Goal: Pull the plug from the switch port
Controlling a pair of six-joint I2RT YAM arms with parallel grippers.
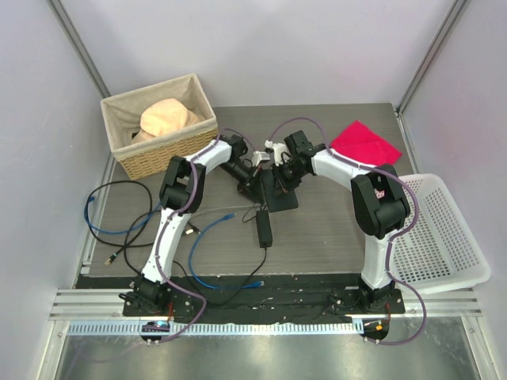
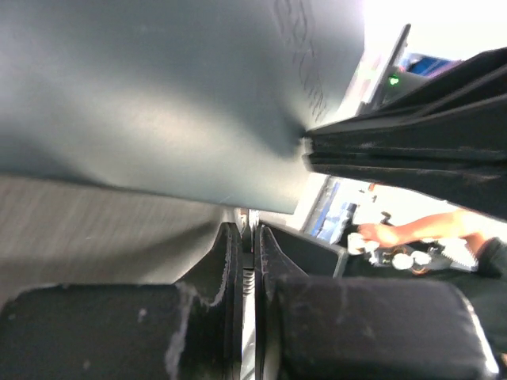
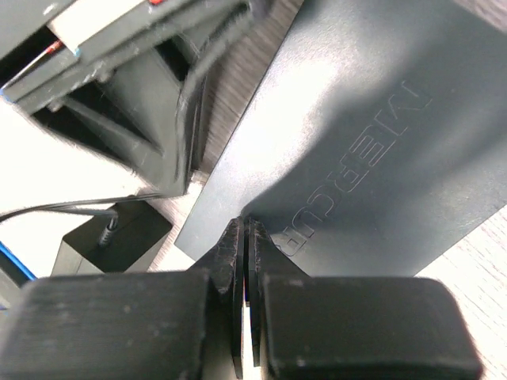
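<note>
switch (image 1: 279,188) at centre of table (image 1: 333,229). right gripper (image 3: 244,229): jaws together, tips on its top face. left gripper (image 2: 247,233): jaws together at its edge, plug not discernible. risk: pulling with nothing pinched, or the unclamped switch sliding along.

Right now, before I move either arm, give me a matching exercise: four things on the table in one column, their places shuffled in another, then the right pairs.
Things:
1. wicker basket
2. red cloth
3. white plastic basket
4. switch

Places:
A. middle of the table
B. far right corner
C. far left corner
D. right side, near end

Pairs: 1-C, 2-B, 3-D, 4-A
</note>
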